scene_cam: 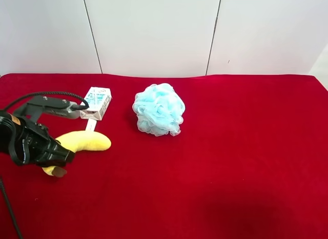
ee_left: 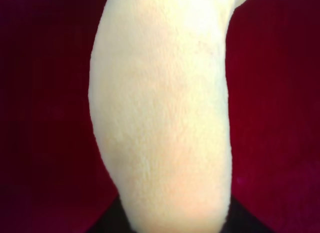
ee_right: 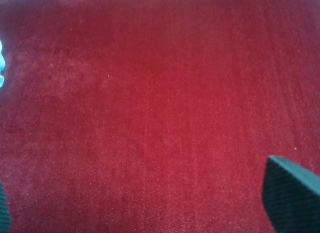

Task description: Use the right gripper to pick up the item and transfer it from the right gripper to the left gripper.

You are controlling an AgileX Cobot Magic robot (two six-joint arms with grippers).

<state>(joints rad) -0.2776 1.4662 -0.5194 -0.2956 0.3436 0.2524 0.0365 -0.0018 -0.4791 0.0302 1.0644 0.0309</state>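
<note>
The yellow plush banana [scene_cam: 84,141] lies curved at the exterior high view's left, its brown stem tip [scene_cam: 58,172] toward the front and its white tag [scene_cam: 90,125] toward the carton. The black arm with the looping cable covers its middle. In the left wrist view the banana [ee_left: 162,108] fills the frame and runs out from between my left gripper's [ee_left: 175,225] dark fingers [ee_left: 107,224], which are shut on it. I cannot tell whether it is lifted off the cloth. My right gripper [ee_right: 147,208] is open and empty over bare red cloth; it is out of the exterior high view.
A white-and-blue carton [scene_cam: 97,102] stands just behind the banana. A light-blue mesh bath puff [scene_cam: 159,109] sits mid-table, its edge showing in the right wrist view [ee_right: 1,63]. Red cloth [scene_cam: 241,157] covers the table; a white panelled wall stands behind.
</note>
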